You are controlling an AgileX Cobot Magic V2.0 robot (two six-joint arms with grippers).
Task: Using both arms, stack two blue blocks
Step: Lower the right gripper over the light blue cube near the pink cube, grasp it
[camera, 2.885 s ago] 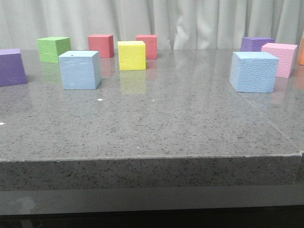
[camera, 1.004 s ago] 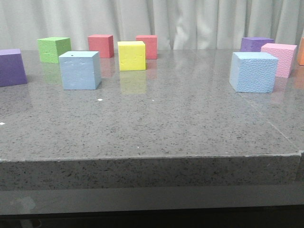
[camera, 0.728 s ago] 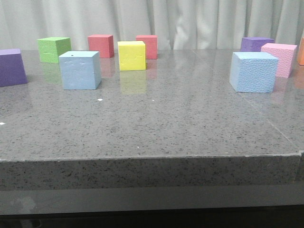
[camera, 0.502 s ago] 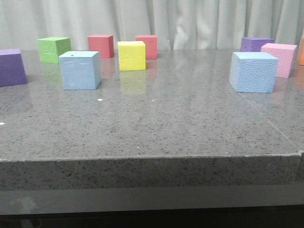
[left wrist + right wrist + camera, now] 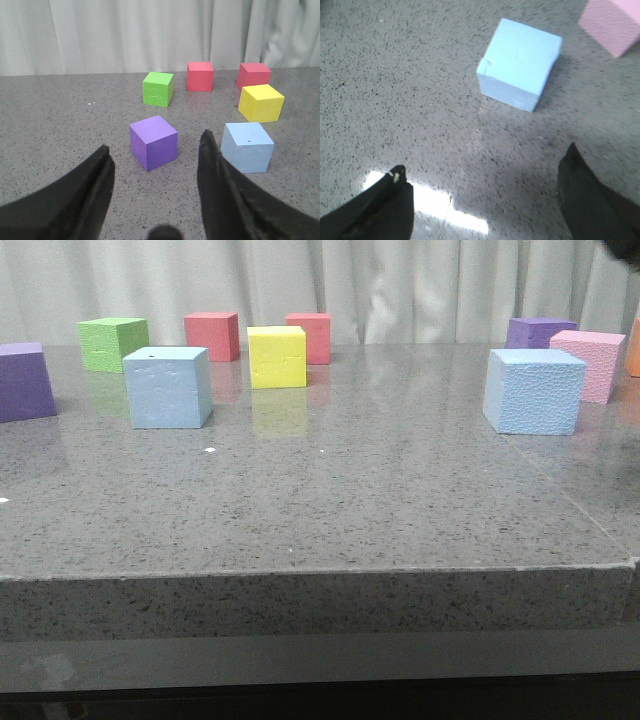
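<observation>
Right hand (image 5: 482, 200), spread wide and empty, hovers above tabletop (image 5: 395, 85) with pebbled blue block (image 5: 520, 62) just ahead of its fingertips, untouched.

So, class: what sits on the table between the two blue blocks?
Nothing. In the front view, bare grey table runs between the left blue block and the right blue block.

front low over table (image 5: 300, 500); wrists nearer, angled down
</observation>
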